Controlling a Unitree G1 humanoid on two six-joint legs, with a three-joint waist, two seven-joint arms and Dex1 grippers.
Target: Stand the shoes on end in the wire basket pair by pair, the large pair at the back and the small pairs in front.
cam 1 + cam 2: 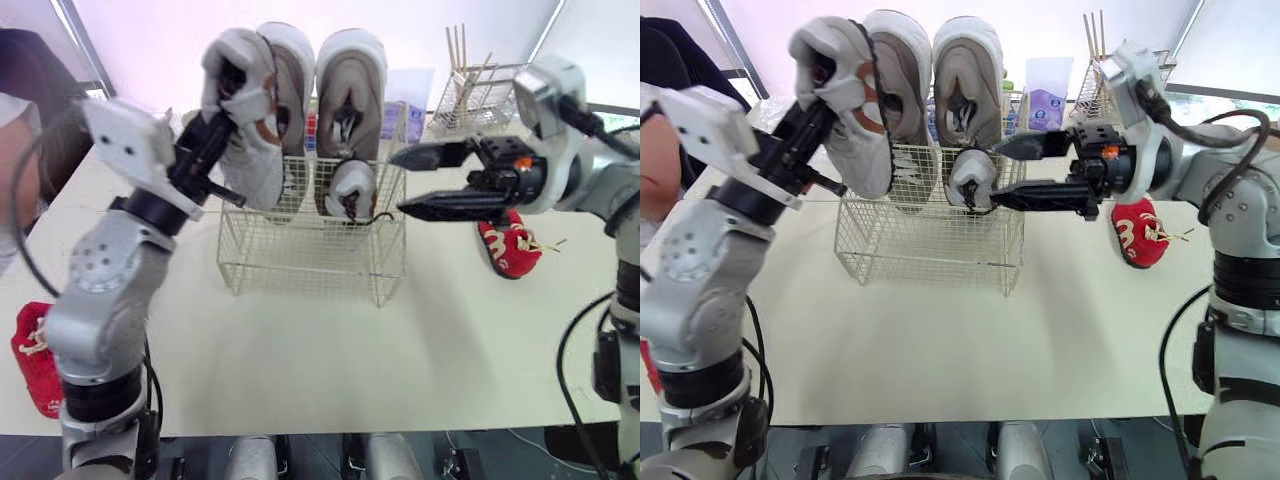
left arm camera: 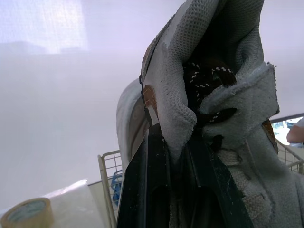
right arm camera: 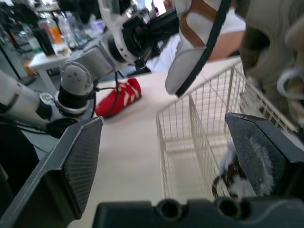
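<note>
A wire basket [image 1: 300, 262] stands mid-table. At its back, two large grey shoes [image 1: 350, 90] stand on end side by side. A small grey shoe [image 1: 352, 190] stands in front of them, at the basket's right. My left gripper [image 1: 225, 115] is shut on a grey-white shoe [image 1: 245, 150] with brown trim, holding it over the basket's left side; its fingers [image 2: 152, 190] reach inside the shoe. My right gripper [image 1: 396, 183] is open just right of the basket, level with the small shoe. One red shoe [image 1: 510, 245] lies on the table's right, another red shoe [image 1: 35, 355] at its left edge.
A smaller wire holder [image 1: 480, 95] with wooden sticks stands at the back right, beside a purple-and-white packet [image 1: 1047, 100]. A tape roll [image 2: 26, 213] lies behind the basket. A person [image 1: 30, 120] sits at the table's left. Bare tabletop [image 1: 330, 360] lies in front of the basket.
</note>
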